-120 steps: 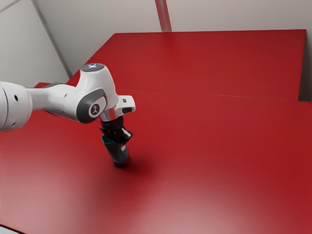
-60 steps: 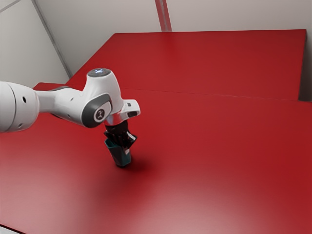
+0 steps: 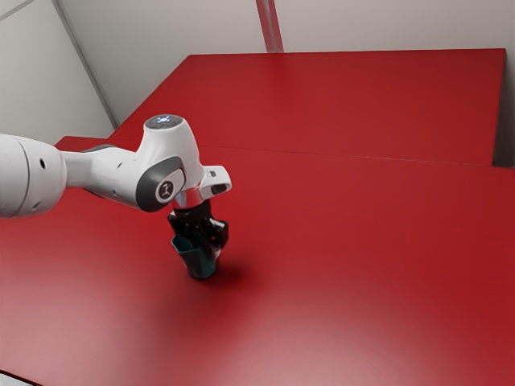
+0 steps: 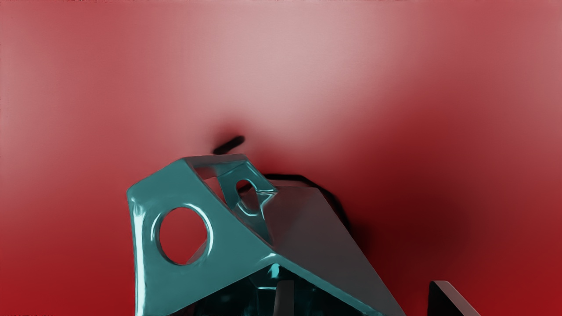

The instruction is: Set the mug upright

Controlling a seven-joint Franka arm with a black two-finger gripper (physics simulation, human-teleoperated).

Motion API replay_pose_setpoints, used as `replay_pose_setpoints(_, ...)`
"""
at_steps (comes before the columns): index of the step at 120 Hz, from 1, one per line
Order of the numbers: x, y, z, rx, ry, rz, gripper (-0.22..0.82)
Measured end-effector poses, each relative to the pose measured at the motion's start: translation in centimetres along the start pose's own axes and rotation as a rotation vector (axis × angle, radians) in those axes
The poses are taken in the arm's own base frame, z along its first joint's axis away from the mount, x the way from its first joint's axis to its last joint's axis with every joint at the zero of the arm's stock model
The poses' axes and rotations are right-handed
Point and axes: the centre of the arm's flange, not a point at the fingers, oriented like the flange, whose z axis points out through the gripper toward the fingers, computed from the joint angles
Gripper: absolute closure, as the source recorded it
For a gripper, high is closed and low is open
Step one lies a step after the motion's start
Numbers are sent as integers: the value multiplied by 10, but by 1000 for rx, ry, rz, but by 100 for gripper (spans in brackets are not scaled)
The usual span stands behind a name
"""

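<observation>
our gripper [image 3: 207, 242] is spread wide above the red table [image 3: 362, 241]. beneath it, the teal mug [image 3: 195, 262] opens upward, with one finger [image 4: 284, 300] inside and the other outside.

The teal, angular, hard-sided mug [image 3: 191, 261] has its wide mouth uppermost and its narrower base toward the glossy red tabletop [image 3: 346, 265], leaning a little toward the exterior view's left. Just above the mug and overlapping its upper part is the black two-finger gripper [image 3: 213, 248], carried by the white jointed arm [image 3: 117, 170] with grey trim, which comes in from the mug's left in the exterior view. A soft dark shadow [image 3: 235, 275] spreads beside the mug toward the exterior view's right, and well behind it stands a pale grey wall [image 3: 386, 24] with a red upright stripe [image 3: 270, 26].
</observation>
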Motion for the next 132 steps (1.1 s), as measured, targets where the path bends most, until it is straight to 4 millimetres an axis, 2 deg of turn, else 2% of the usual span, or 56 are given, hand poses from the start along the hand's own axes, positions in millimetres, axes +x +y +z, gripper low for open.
replay_pose_setpoints(12, -1, -1, -15, -2, 29, -7, 19)
replay_pose_setpoints(26, -3, 0, -35, -4, 67, -10, 12)
replay_pose_setpoints(42, -6, 13, -57, -5, 105, 14, 7)
replay_pose_setpoints(57, -3, 16, -76, -6, 123, 16, 5)
replay_pose_setpoints(98, 21, 4, -164, -3, 106, -11, 2)
replay_pose_setpoints(132, 29, 7, -196, 5, 28, -3, 2)
